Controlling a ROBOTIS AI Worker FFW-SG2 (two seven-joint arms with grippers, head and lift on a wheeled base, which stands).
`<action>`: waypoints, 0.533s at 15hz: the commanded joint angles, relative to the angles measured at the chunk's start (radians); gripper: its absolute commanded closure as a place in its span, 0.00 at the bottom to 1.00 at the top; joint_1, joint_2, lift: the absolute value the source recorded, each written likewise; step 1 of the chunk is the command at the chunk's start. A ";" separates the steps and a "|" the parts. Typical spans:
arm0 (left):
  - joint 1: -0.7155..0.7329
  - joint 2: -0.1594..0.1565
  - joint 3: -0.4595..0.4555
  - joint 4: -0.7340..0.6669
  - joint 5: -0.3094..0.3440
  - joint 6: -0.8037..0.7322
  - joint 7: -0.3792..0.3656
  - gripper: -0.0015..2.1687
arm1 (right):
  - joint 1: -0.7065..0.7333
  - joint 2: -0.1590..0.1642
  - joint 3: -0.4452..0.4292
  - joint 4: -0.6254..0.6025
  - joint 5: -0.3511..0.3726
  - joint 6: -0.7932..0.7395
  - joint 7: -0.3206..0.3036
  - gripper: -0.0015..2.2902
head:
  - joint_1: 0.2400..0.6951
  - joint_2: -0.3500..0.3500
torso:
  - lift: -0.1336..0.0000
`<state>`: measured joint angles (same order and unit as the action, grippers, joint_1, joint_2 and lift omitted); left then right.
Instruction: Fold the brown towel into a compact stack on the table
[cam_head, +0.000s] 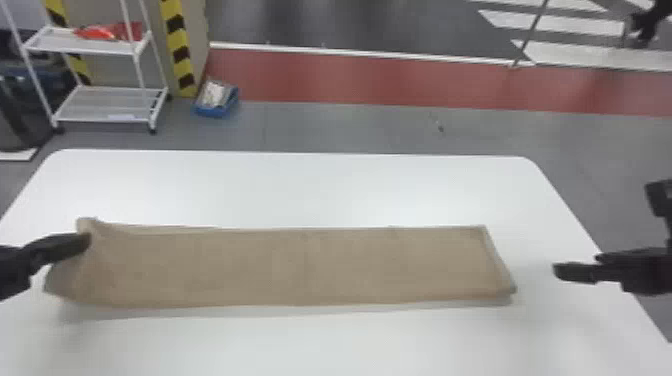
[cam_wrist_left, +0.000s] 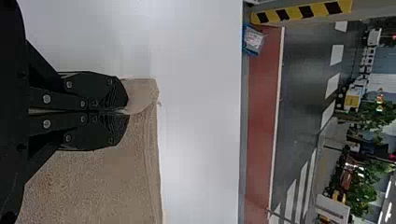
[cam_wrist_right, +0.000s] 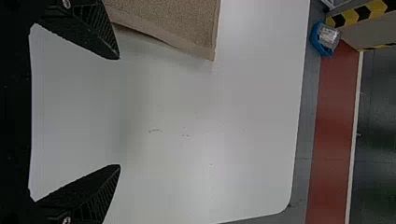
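Across the desk, side to side: the brown towel, one long strip. Lengthwise folding looks done, judging by the narrow shape and layered edges; crosswise folds remain, so far from compact. Perhaps halfway.

Long axis runs left to right, roughly parallel to the desk's far edge. No clear front to it; one end points to my left, the other to my right. Left end bunched and raised in my left end effector, clamped on the cloth. Right end lies flat, squared off. My right end effector is spread wide, holding nothing, just beyond that end.
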<state>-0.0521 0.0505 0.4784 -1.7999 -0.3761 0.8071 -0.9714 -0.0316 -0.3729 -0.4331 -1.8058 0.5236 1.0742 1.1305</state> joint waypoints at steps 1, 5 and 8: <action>0.008 -0.011 -0.001 -0.052 0.025 0.002 0.000 0.53 | 0.001 -0.001 0.002 0.000 0.006 0.002 0.000 0.02 | 1.00 0.30 | 0.07; -0.031 -0.011 -0.006 -0.015 0.036 0.002 0.034 0.53 | 0.009 -0.001 -0.001 -0.014 0.012 0.008 0.006 0.02 | 1.00 0.28 | 0.07; -0.055 -0.009 0.003 0.020 0.049 -0.004 0.060 0.53 | 0.010 -0.003 -0.004 -0.020 0.013 0.014 0.012 0.02 | 1.00 0.29 | 0.07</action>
<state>-0.0988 0.0399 0.4771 -1.7898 -0.3349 0.8043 -0.9163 -0.0223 -0.3745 -0.4362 -1.8216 0.5361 1.0836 1.1408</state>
